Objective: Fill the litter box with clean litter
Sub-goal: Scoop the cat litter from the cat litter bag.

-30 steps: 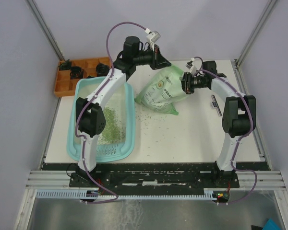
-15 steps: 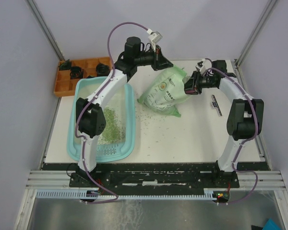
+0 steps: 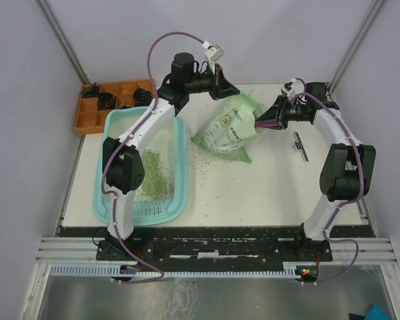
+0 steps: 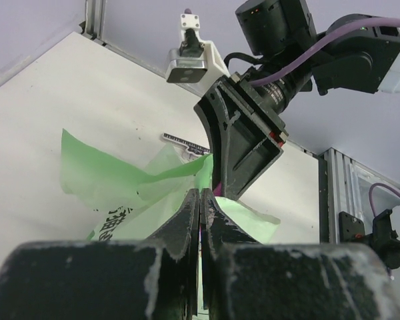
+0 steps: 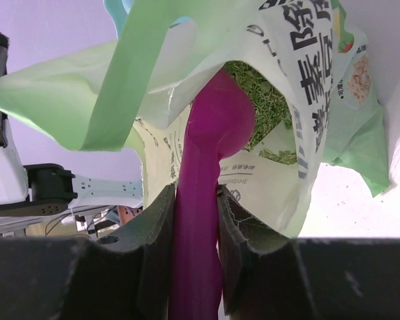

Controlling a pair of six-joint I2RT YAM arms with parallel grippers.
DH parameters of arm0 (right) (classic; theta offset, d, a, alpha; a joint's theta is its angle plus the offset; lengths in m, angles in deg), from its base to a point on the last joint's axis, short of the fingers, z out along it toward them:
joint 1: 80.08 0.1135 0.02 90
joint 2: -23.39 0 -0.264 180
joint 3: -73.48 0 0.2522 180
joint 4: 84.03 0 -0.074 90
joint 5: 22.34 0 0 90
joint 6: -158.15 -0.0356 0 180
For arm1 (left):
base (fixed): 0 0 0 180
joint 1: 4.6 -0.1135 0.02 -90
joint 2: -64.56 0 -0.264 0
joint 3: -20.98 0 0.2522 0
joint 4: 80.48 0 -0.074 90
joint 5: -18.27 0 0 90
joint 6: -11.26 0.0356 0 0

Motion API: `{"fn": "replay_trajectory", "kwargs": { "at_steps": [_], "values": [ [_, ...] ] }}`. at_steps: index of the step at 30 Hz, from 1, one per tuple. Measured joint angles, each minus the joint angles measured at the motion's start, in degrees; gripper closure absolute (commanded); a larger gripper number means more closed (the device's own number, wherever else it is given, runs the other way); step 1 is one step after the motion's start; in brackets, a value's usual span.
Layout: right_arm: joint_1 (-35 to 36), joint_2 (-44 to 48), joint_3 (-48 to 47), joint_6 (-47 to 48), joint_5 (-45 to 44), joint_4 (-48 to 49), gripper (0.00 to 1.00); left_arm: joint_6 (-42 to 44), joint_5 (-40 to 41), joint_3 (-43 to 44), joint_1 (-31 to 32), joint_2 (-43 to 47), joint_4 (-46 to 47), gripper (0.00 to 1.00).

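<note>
Jaws of the left gripper (image 3: 232,90) pinch the bag (image 3: 228,127) by its top. The litter box (image 3: 149,213), with litter (image 3: 150,175) inside, sits at the white worktop's (image 3: 267,187) left edge.

Left wrist: the fingers (image 4: 185,223) meet on the bag's green edge.

Right wrist: the right gripper (image 5: 195,193) clamps the magenta scoop (image 5: 217,127), which is in the bag's mouth. The bag's dark printed characters are too cropped to read.

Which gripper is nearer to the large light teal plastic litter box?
Left. Left gripper pinches the green bag beside the litter box; right gripper is farther, beyond the bag.
</note>
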Motion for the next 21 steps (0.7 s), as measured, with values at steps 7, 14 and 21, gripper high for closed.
{"fn": "replay_trajectory", "kwargs": {
  "at_steps": [7,14,21],
  "values": [
    [-3.1,2.1,0.8,0.1,0.9,-1.2,0.98,0.0,0.4,-2.1,0.0,1.9,0.2,0.8],
    [-5.8,4.3,0.9,2.1,1.5,-4.2,0.98,-1.7,-0.1,-2.9,0.7,6.2,5.4,0.65],
    [-7.8,6.3,0.9,5.5,1.6,-8.9,0.98,-3.3,-0.7,-3.8,1.1,9.1,10.0,0.62]
  ]
}}
